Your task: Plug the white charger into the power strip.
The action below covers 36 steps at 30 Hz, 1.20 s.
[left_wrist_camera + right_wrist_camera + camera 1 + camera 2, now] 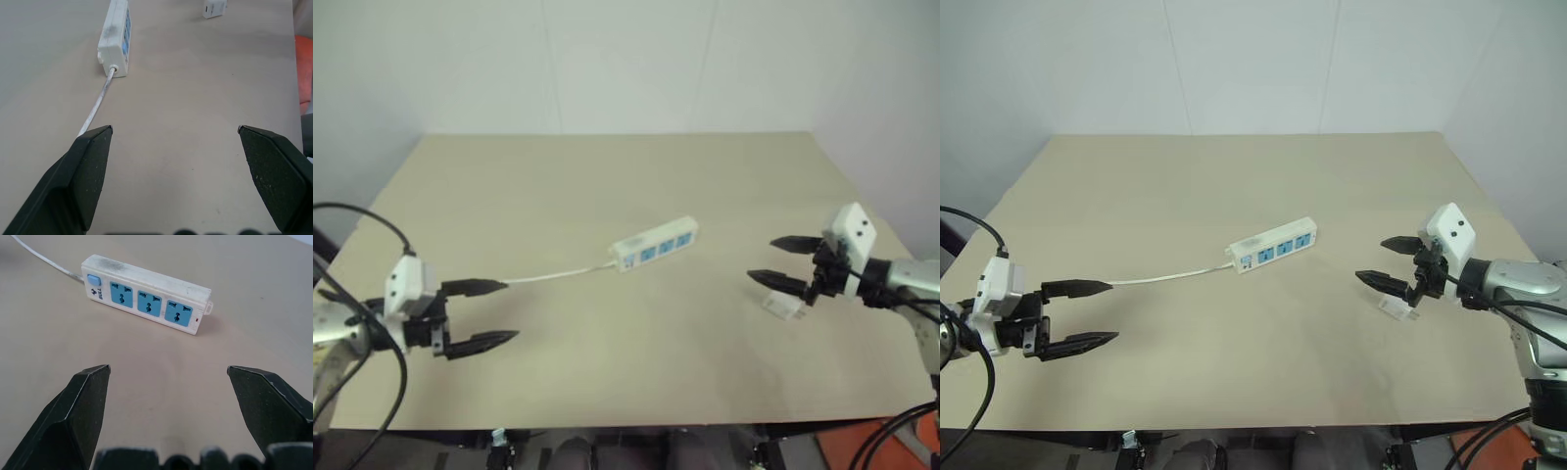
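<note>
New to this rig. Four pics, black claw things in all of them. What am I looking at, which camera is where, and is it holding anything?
It's a two-armed humanoid robot at a beige table. The two wide pictures come from a stereo camera on its head, looking down over both arms, so they show the same scene twice. The other two come from cameras on each wrist, looking out between that arm's own two black fingers.

The left gripper and the right gripper are both open and hold nothing.

On the table lies the power strip, a white bar with three blue sockets, all free, and a thin white cord running toward the left gripper. The white charger, a small white block, lies on the table just below the right gripper's fingers, unplugged and apart from the strip.
</note>
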Tool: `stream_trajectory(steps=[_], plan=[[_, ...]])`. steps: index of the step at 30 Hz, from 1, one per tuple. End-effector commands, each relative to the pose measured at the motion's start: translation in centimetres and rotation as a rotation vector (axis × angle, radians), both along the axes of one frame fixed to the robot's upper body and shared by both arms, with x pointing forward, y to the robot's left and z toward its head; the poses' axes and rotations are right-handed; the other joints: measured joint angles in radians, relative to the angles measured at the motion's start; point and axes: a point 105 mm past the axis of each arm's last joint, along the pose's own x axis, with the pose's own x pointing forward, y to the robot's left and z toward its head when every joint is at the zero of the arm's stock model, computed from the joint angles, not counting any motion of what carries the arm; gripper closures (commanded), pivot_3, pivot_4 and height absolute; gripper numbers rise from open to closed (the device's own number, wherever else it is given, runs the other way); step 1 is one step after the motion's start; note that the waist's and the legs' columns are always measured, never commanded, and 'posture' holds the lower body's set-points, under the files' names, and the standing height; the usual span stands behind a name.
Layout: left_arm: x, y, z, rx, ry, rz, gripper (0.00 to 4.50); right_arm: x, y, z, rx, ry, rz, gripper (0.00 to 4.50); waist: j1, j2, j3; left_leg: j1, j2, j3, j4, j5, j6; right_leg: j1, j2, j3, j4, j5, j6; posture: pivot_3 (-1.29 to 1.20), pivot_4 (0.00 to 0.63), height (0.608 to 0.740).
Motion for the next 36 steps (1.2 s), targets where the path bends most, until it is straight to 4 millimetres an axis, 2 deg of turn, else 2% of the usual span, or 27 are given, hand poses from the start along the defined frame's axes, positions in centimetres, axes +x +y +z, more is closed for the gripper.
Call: stream_trajectory(steps=[1,9,14,18,20,25,27,33,36], plan=[[-0.7,-0.4,2.4,0.017,-0.064,-0.021,0.03,-0.2,-0.1,1.2,-0.004,-0.053,0.009,0.0,0.001,0.0,0.0,0.0,0.0,0.0,0.0,0.0,0.0,0.0,0.0,0.0,0.0,0.0,0.0,0.0,0.15,0.74],[-0.9,-0.7,2.7,0.014,-0.06,-0.016,0.03,-0.2,-0.1,1.2,-0.003,-0.052,0.009,0.0,0.001,0.0,0.0,0.0,0.0,0.0,0.0,0.0,0.0,0.0,0.0,0.0,0.0,0.0,0.0,0.0,0.15,0.74],[-0.1,-0.4,1.6,0.011,-0.05,-0.008,0.03,-0.2,0.0,1.3,-0.001,-0.053,0.008,0.0,0.001,0.0,0.0,0.0,0.0,0.001,0.0,0.0,0.0,0.0,0.0,0.0,0.0,0.0,0.0,0.0,0.15,0.74],[0.5,-0.2,-0.2,0.011,-0.042,-0.005,0.03,-0.3,0.0,1.3,0.002,-0.052,0.006,0.0,0.0,0.0,0.0,0.0,0.0,0.001,0.0,0.0,0.0,0.0,0.0,0.001,0.0,0.0,0.0,0.0,0.15,0.74],[0.7,-0.2,-0.3,0.012,-0.05,-0.002,0.03,-0.3,0.0,1.3,0.003,-0.053,0.006,0.0,0.001,0.0,0.0,0.0,0.0,0.001,0.0,0.0,0.0,0.0,0.0,0.001,0.0,0.0,0.0,0.0,0.15,0.74],[4.2,-3.0,-0.8,0.019,-0.071,-0.017,0.03,-0.3,0.1,1.3,0.01,-0.059,0.006,0.0,0.016,0.0,0.0,0.0,-0.001,0.0,0.001,0.0,0.0,0.002,0.0,-0.001,0.0,0.001,0.001,0.0,0.15,0.74],[4.9,-3.9,-0.7,0.008,-0.077,-0.044,0.03,-0.3,0.2,1.4,0.011,-0.062,0.006,0.0,0.015,0.0,0.0,0.0,-0.001,0.0,0.002,0.0,0.0,0.002,0.0,0.0,0.0,0.001,0.001,0.0,0.15,0.74],[6.6,-4.0,-0.8,0.017,-0.084,-0.045,0.03,-0.4,0.5,1.6,0.016,-0.077,0.004,0.0,-0.005,0.0,0.0,-0.005,-0.001,0.001,0.001,0.0,0.0,-0.004,0.0,0.001,0.0,0.002,0.001,0.0,0.15,0.74],[8.3,-4.4,-1.0,0.012,-0.108,-0.013,0.03,-0.4,0.8,1.7,0.025,-0.084,0.006,0.0,0.0,0.0,0.0,-0.004,-0.001,0.001,0.002,0.0,0.0,-0.003,0.0,0.001,0.0,0.002,0.001,0.0,0.15,0.74]])
